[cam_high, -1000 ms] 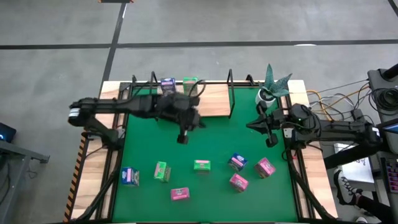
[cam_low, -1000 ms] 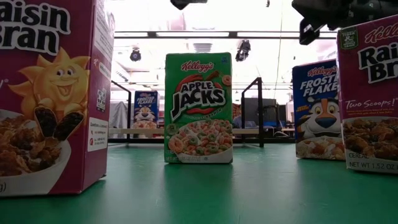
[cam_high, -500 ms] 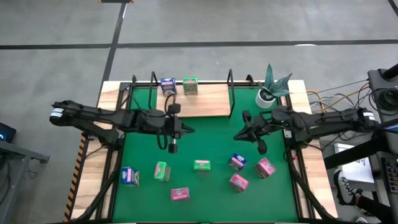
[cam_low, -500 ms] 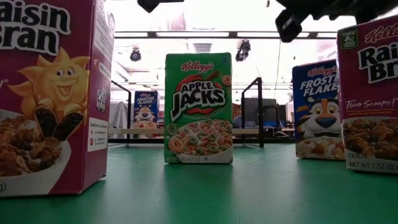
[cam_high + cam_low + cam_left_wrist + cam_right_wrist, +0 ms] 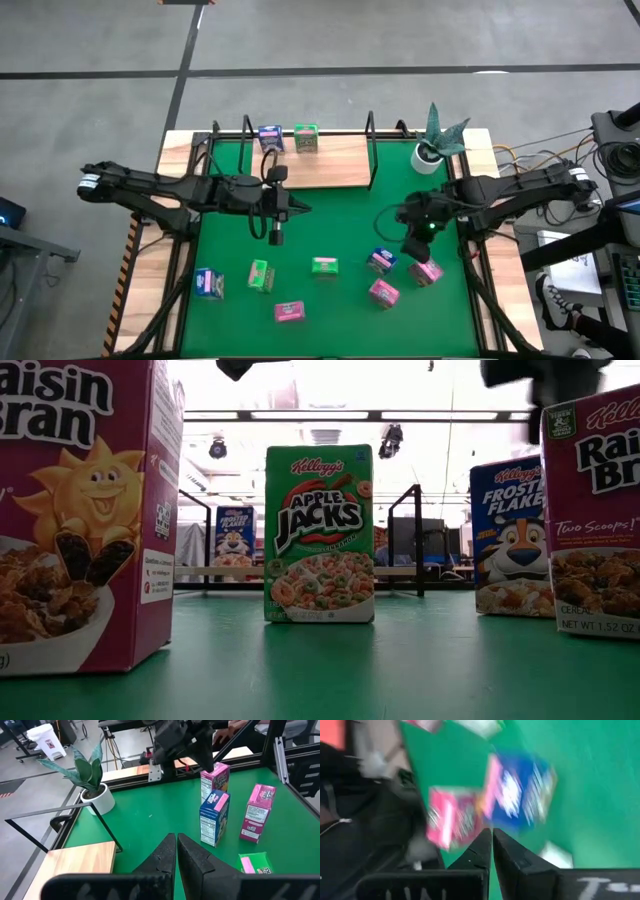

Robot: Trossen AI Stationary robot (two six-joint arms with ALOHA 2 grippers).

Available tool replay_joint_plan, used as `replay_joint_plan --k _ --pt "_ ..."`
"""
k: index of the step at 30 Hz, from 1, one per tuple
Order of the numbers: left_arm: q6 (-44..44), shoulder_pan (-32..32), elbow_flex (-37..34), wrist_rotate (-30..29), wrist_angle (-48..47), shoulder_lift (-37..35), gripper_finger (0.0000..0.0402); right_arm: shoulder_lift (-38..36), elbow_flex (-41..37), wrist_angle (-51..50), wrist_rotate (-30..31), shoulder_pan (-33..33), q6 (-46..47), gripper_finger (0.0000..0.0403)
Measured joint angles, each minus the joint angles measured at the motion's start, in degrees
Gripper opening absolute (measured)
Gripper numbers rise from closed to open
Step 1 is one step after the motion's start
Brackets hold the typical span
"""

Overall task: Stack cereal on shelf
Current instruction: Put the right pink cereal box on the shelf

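The shelf (image 5: 335, 165) is a light-wood board at the mat's far edge; a blue box (image 5: 270, 137) and a green box (image 5: 307, 138) stand on it. Several cereal boxes stand on the green mat: blue (image 5: 209, 283), green (image 5: 260, 275), green (image 5: 324, 266), blue (image 5: 380, 260), and three pink (image 5: 427, 270) (image 5: 384, 293) (image 5: 289, 312). My left gripper (image 5: 275, 232) hovers shut over the mat's middle, near the shelf's front edge. My right gripper (image 5: 415, 243) is shut and points down, just above and between the blue box (image 5: 520, 795) and a pink box (image 5: 450, 817).
A potted plant (image 5: 435, 140) stands by the shelf's right end, near my right arm. Black rod uprights (image 5: 371, 150) frame the board. In the low view the boxes (image 5: 320, 535) stand upright on the mat. Open mat lies between the shelf and the row of boxes.
My left gripper drew back from the shelf toward the near-left over the mat, then kept still. My right gripper moved toward the near side over the mat's right part, turned downward and dropped toward the blue and pink boxes. No box has moved.
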Motion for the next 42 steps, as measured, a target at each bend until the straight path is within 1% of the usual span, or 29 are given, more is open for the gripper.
replay_joint_plan --k 4,8,11,14,17,20,23,27,30,32,34,37,42 --pt "0.0 0.0 0.2 0.0 0.0 0.0 0.0 1.1 2.6 -11.5 0.0 4.3 11.4 0.0009" --pt "0.0 0.0 0.2 0.0 0.0 0.0 0.0 1.1 2.3 -14.0 0.5 9.1 20.4 0.0009" --pt "0.1 0.0 0.2 0.0 0.0 0.0 0.0 1.2 1.8 -14.1 0.8 11.8 24.5 0.0009" --pt "0.7 0.0 0.2 0.0 0.0 0.0 0.0 1.6 1.8 -13.4 1.5 13.6 25.2 0.0013" --pt "0.9 0.0 0.2 0.0 0.0 0.0 0.0 2.0 1.8 -13.5 1.8 14.0 26.1 0.0033" --pt "0.9 0.0 0.2 0.0 0.0 0.0 0.0 2.0 1.8 -13.5 3.7 13.9 26.3 0.007" --pt "1.0 0.0 0.2 0.0 0.0 0.0 0.0 2.2 1.8 -13.9 4.3 13.9 26.5 0.0118" --pt "1.1 0.0 0.2 0.0 0.0 0.0 0.0 3.1 1.8 -14.3 3.8 14.0 28.1 0.018" --pt "1.1 0.0 0.2 0.0 0.0 0.0 0.0 3.8 1.7 -14.4 5.6 14.1 26.8 0.0206" --pt "1.1 0.0 0.2 0.0 0.0 0.0 0.0 4.4 1.7 -14.5 7.0 14.0 26.0 0.0213" --pt "1.3 0.1 0.2 0.0 0.0 0.1 0.0 5.0 1.7 -15.3 7.0 14.0 25.5 0.0213" --pt "1.4 0.1 0.2 0.0 0.0 0.1 0.0 5.5 1.7 -17.7 6.5 13.8 25.2 0.0206" --pt "1.3 0.0 0.2 0.0 0.0 0.1 0.0 6.5 1.7 -16.4 6.6 15.6 25.2 0.0199"
